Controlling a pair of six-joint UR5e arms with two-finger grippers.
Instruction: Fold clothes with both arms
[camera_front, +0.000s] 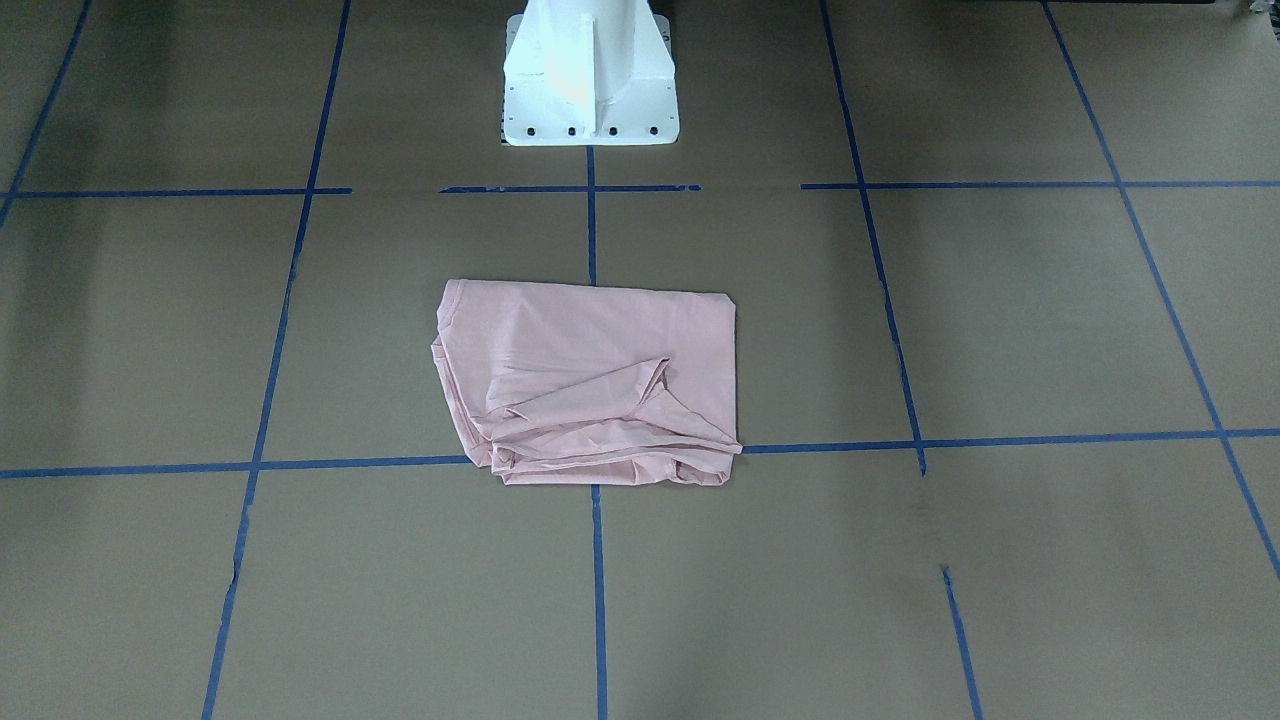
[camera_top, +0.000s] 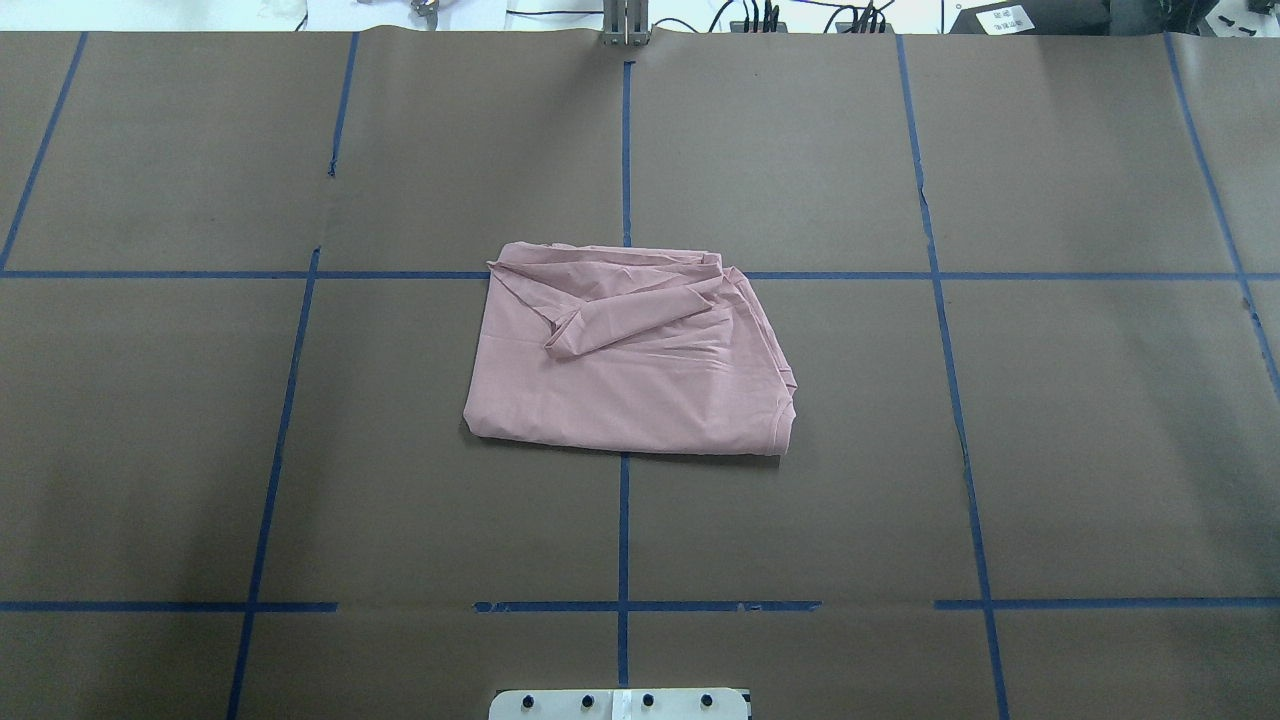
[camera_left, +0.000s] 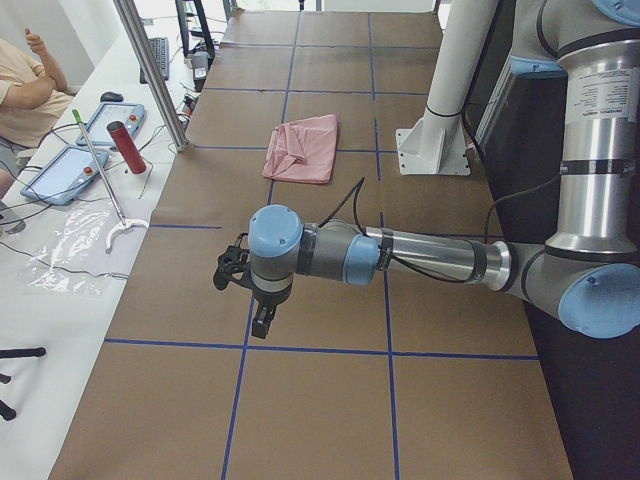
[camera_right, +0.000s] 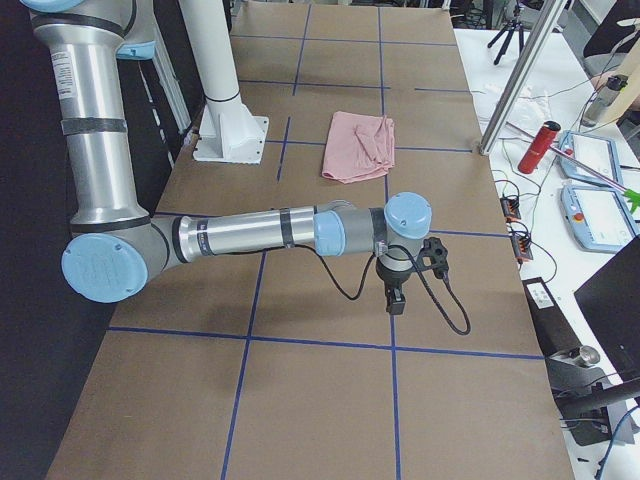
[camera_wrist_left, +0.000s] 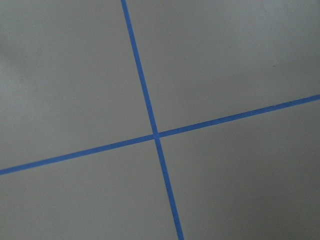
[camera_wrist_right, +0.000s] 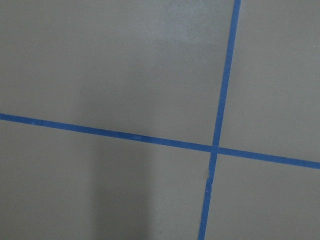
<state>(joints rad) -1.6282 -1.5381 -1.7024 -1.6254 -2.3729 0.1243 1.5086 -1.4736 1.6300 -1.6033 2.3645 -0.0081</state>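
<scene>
The pale pink T-shirt (camera_front: 590, 380) lies folded into a rough rectangle at the middle of the brown table, with a loose flap on top; its print is hidden. It also shows in the overhead view (camera_top: 630, 360) and both side views (camera_left: 302, 148) (camera_right: 360, 145). My left gripper (camera_left: 262, 318) hangs over bare table far from the shirt, near the table's left end. My right gripper (camera_right: 396, 300) hangs likewise near the right end. Neither holds anything that I can see; I cannot tell if they are open or shut. The wrist views show only table and blue tape.
The white pedestal base (camera_front: 590, 75) stands behind the shirt. Blue tape lines (camera_top: 624, 150) grid the table. Beyond the far edge is a side bench with tablets, a red bottle (camera_left: 127, 147), a metal post (camera_left: 150, 70) and a seated person (camera_left: 25, 90).
</scene>
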